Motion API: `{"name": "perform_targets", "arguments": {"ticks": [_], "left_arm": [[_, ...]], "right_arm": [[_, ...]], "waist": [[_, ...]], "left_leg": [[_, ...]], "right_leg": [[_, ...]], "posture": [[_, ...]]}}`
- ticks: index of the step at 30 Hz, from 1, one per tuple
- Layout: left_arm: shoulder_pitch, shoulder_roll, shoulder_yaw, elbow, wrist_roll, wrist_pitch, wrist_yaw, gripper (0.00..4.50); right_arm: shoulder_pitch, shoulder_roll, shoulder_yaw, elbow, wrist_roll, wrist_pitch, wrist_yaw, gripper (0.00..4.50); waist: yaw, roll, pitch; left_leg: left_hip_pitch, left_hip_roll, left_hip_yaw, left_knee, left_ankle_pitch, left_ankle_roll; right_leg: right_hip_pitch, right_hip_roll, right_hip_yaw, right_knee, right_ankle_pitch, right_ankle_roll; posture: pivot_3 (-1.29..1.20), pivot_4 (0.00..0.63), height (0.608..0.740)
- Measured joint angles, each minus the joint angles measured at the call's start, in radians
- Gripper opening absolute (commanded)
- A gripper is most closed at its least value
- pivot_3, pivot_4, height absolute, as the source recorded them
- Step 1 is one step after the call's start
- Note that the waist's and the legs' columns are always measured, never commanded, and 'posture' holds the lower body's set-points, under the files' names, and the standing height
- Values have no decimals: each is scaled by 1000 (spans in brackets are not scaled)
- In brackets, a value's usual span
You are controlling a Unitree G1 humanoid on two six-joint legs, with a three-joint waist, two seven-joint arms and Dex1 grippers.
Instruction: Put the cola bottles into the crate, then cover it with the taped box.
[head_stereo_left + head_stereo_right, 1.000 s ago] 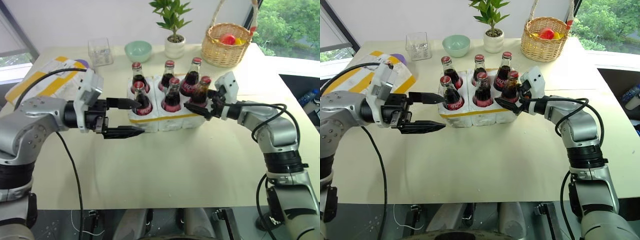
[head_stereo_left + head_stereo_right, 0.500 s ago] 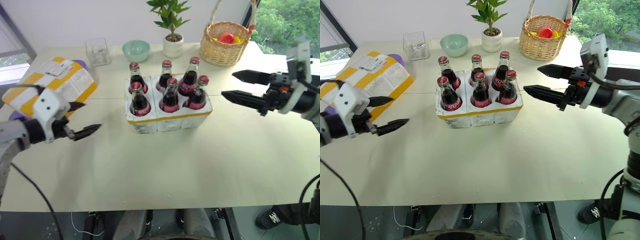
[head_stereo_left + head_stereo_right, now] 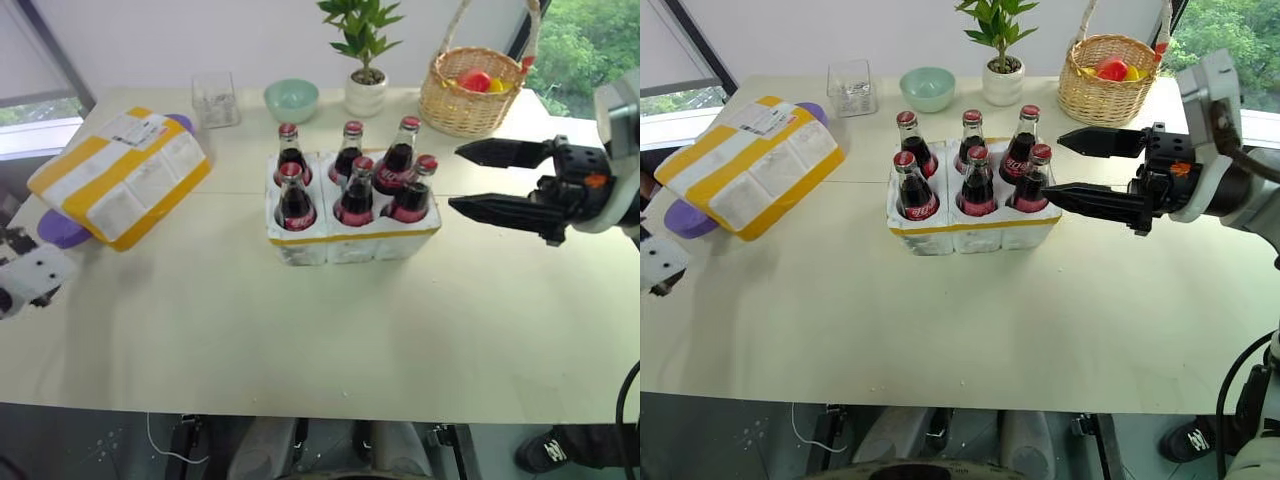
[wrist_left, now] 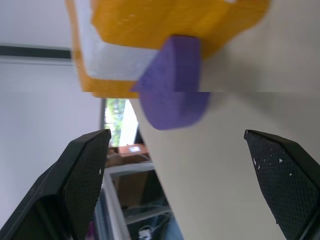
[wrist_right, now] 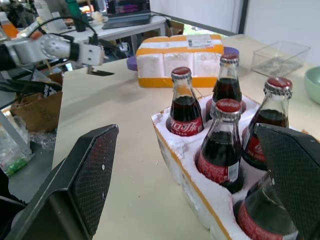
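- All six cola bottles already sit in the crate, mid-table. So your step in hand looks like fetching the taped box to cover it.
- The taped box lies at the table's left-rear, well apart from the crate, tilted, propped on a purple block under its near edge.
- Left gripper: fingers spread wide, nothing btwn them. It faces the box's low corner & the purple block in the left wrist view.
- Right gripper: also wide open, empty, hanging level just right of the crate, tips pointing at the bottles.
- To do it well: the box is broad, so you likely need both grippers, one per side. Grip on the yellow tape bands, not bare foam, which may crumble.
- Lift it clear of the block first, then carry it high enough to pass over the red caps. Lower it square onto the crate; a skewed drop could knock a bottle.
- Vs 1 s ago: both grippers were right at the crate, left by the front-left bottle, right by the front-right one. Now left has swung out to the table's left edge toward the box; right has pulled back off the crate.
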Motion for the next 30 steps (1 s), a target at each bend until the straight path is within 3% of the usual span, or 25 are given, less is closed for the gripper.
{"name": "perform_targets", "arguments": {"ticks": [10, 22, 30], "left_arm": [[-306, -49, -230, 420, 91, -200, 162, 4500], [-458, -58, -342, 639, 126, -282, 222, 4500], [-511, -60, -353, 689, 124, -302, 254, 733]], "right_arm": [[3, -86, -34, -37, 75, 39, 22, 4471], [26, -109, -59, -44, 98, 40, 19, 4471], [32, -112, -60, -47, 123, 43, -2, 4500]], "waist": [[-4, -1, -1], [-3, -2, -1], [-3, -2, -1]], "left_leg": [[-1, 1, 3, 0, 2, 2], [-1, 1, 3, 1, 2, 3], [-1, 1, 3, 1, 2, 3]], "right_leg": [[-3, 0, 0, 2, 0, 0], [-3, 0, 0, 3, 0, 0], [-3, 0, 0, 3, 0, 0]], "posture": [[0, 150, 732], [0, 150, 732], [0, 150, 732]]}}
